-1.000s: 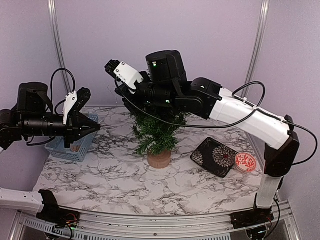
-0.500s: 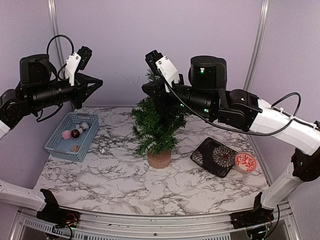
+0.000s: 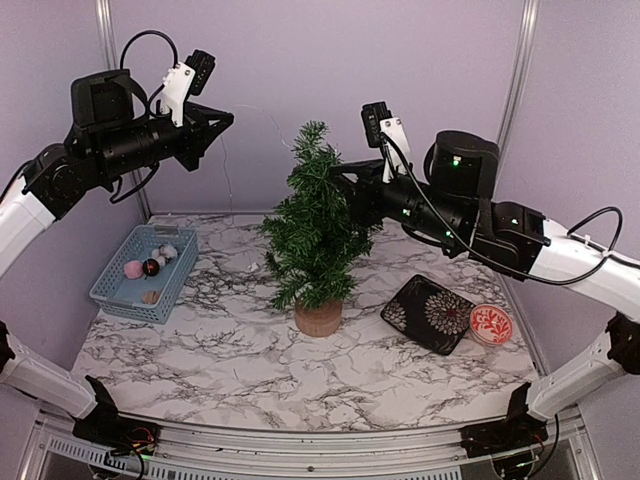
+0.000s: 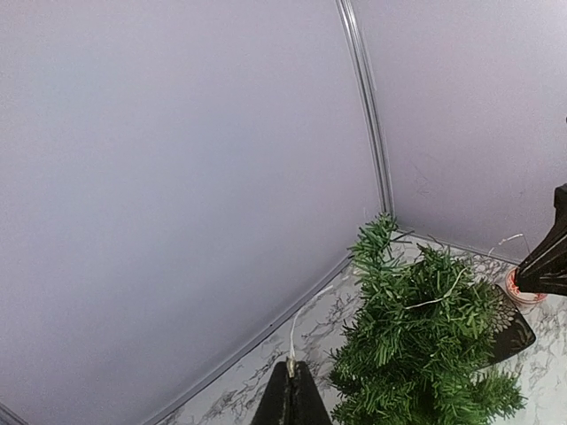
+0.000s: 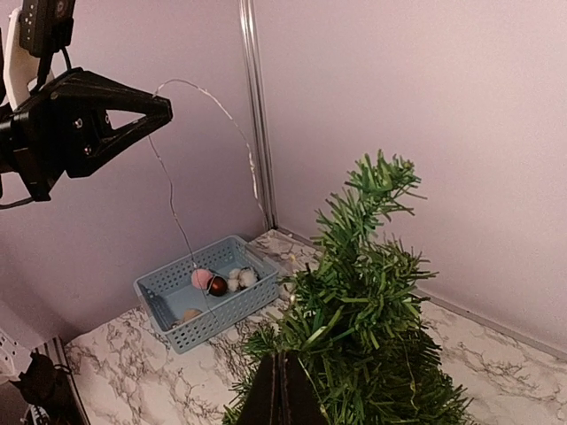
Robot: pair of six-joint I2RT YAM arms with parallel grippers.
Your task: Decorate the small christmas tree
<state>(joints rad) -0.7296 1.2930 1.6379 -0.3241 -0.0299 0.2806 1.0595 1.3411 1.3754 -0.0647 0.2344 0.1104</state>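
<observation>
The small christmas tree [image 3: 315, 230] stands upright mid-table on its tan stump [image 3: 318, 318]. A thin fairy-light wire [image 3: 245, 150] runs from my left gripper [image 3: 226, 118], held high to the tree's left, and is draped over the branches. In the left wrist view the left gripper [image 4: 291, 367] is shut on the wire partway along, with the tree [image 4: 425, 345] to its right. My right gripper [image 3: 342, 176] is shut at the tree's upper right side. In the right wrist view its tips [image 5: 282, 359] are pressed into the branches [image 5: 363, 292], seemingly pinching the wire.
A blue basket [image 3: 110, 290] with a few ball ornaments [image 3: 150, 266] sits at the left back. A dark patterned plate [image 3: 432, 312] and a small red dish [image 3: 490, 323] lie to the right of the tree. The purple walls stand close behind.
My left gripper has risen from well above the basket to higher up and moved right, lifting the wire. My right arm has drawn back to the right, uncovering the treetop.
</observation>
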